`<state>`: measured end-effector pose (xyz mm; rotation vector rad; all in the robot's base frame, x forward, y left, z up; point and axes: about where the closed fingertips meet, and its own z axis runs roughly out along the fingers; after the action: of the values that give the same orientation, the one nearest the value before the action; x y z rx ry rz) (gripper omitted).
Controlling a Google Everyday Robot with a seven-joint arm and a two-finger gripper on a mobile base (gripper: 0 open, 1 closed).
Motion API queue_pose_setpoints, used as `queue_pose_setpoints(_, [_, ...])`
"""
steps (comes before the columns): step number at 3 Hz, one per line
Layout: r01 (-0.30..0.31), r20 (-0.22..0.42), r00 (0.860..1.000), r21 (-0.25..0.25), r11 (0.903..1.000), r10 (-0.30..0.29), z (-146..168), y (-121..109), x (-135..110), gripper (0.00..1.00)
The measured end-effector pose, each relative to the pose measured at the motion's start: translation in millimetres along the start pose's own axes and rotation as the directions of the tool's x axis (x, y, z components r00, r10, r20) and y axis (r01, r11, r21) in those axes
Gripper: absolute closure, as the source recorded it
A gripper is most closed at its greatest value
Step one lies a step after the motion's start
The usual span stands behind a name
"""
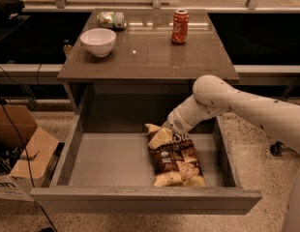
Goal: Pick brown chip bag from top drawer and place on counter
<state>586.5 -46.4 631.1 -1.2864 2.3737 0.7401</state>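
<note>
Glossy grey-brown desk (150, 64) atop a cabinet, standing on a speckled floor (251, 151) before a dark recess. On the desk stood a white bowl (97, 41) at rear left, a green-and-silver can lying on its side behind it, and a red can (180, 26) at rear right, all well apart. An opened cardboard box (24, 146) lay on the floor to the left. The top drawer (106, 166) was pulled fully out, its grey floor exposed. The brown chip bag (175, 158) lay flat in the drawer's right half, lengthwise front to back, dark brown with cream ends, white lettering and pictured chips; its rear cream end was crumpled and raised. The white arm (237, 105) reached down from the right into the drawer, and the claw (165, 128) was at the bag's rear end, touching it. Whether the claw was spread or pinching the bag could not be told.
</note>
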Motion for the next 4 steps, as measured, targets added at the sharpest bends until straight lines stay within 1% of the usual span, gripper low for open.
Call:
queue_pose_setpoints(1, [0.02, -0.023, 1.0, 0.033, 0.9993, -0.019, -13.4, 3.7, 6.8, 0.65])
queue_pose_setpoints(2, [0.019, -0.019, 1.0, 0.053, 0.9984, -0.018, -35.0, 12.5, 10.7, 0.89])
queue_pose_setpoints(3, [0.009, 0.029, 1.0, 0.083, 0.9965, -0.011, -71.6, 27.9, 10.3, 1.0])
queue_pose_setpoints(4, [-0.008, 0.098, 0.995, 0.12, 0.9928, -0.004, -124.9, 42.9, 9.4, 1.0])
